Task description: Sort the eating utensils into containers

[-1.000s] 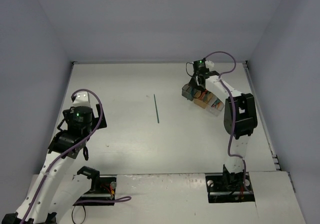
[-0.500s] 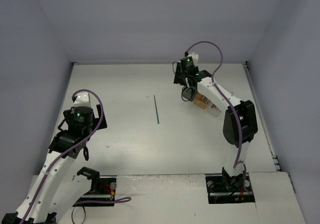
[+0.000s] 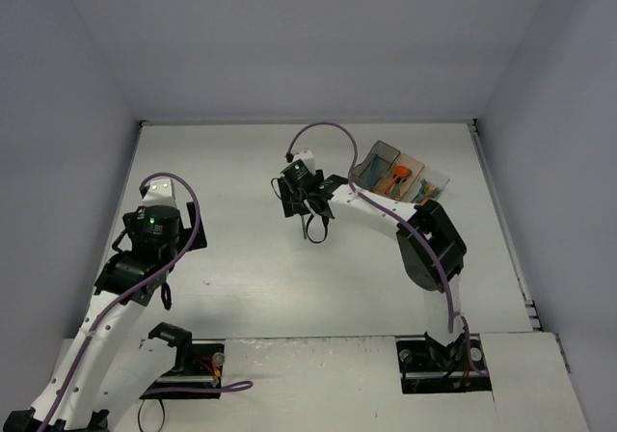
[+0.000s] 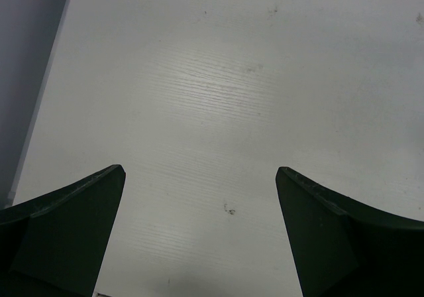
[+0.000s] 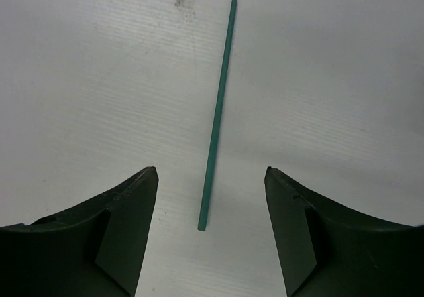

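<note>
Right wrist shows the right claw (image 5: 211, 172), swung over from the bins (image 3: 374, 167), spread wide astride a teal utensil (image 5: 218, 105).

Top view: even, diffuse overhead light. Counter (image 3: 231, 258) reads bright white, walls (image 3: 289, 37) pick up a lavender cast. Shadows under the left arm (image 3: 116, 297) and right arm (image 3: 386, 222) are soft and short. Green LED (image 3: 151, 223) on each arm blooms slightly. Containers (image 3: 400, 174) are too small to resolve contents beyond colour blobs.

Left wrist: counter grain sharp mid-frame, washes out toward the upper right. Left claw (image 4: 199, 170) fingers (image 4: 59, 237) underexposed, near-black, edges soft.

Right wrist: teal utensil (image 5: 217, 115) crisp end to end. Right claw (image 5: 211, 171) fingers (image 5: 119, 224) dark, low detail. Counter a shade greyer at the left edge.
</note>
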`<state>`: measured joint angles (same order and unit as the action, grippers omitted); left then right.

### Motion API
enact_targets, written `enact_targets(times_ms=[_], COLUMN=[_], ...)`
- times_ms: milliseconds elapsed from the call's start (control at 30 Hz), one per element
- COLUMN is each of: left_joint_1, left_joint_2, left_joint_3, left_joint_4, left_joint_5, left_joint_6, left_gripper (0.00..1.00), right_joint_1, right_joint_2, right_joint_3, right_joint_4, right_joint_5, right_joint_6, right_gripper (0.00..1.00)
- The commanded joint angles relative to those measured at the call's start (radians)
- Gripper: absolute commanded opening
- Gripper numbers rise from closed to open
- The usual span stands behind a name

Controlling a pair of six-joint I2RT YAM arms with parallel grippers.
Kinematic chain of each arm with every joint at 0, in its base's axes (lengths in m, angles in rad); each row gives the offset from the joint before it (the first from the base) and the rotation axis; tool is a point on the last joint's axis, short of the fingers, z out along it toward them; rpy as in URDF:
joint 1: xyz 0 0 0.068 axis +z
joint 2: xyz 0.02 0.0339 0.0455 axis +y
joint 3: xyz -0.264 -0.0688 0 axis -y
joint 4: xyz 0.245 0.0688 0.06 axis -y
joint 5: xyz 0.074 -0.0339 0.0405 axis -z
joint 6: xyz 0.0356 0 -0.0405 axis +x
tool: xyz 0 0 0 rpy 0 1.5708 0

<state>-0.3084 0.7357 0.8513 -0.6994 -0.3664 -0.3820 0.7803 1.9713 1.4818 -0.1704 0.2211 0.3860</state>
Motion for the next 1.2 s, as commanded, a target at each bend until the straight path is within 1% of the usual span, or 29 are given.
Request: enact_targets(times_ms=[0,233,633,800,833,900,1033,1167], left_joint_1=[-0.001,-0.001,-0.001,-0.001,-0.001,-0.001,-0.001,-0.001], left_joint_2=[-0.002,-0.004,-0.007,-0.012,-0.010,-0.010,-0.010,-0.009], left_joint_3=[0.013,0.012,0.012,0.011,0.012,0.012,0.012,0.012], left_joint_4=[0.035,0.036,0.036,0.035,0.037,0.037,0.035,0.036], left_joint_5=[-0.008,-0.006,-0.006,-0.008,-0.008,-0.008,-0.006,-0.006], left_joint_6=[0.000,0.000,0.000,0.000,0.000,0.000,0.000,0.000], left_gripper=[0.97,0.97,0.97,0.97,0.97,0.97,0.97,0.97], right_joint_1=[0.015,0.017,0.016,0.011,0.007,0.003,0.000,-0.024], right_joint_2=[0.040,0.108,0.172,0.202,0.205,0.206,0.182,0.110], right_joint_3=[0.015,0.019,0.019,0.015,0.018,0.022,0.045,0.066], right_joint_4=[0.018,0.020,0.023,0.022,0.022,0.022,0.020,0.020], right_joint_5=[0.035,0.043,0.031,-0.002,-0.005,-0.013,-0.015,-0.009], right_joint_6=[0.039,0.057,0.076,0.083,0.085,0.078,0.057,0.055], right_gripper=[0.61,0.52,0.32,0.13,0.06,0.00,0.00,0.00])
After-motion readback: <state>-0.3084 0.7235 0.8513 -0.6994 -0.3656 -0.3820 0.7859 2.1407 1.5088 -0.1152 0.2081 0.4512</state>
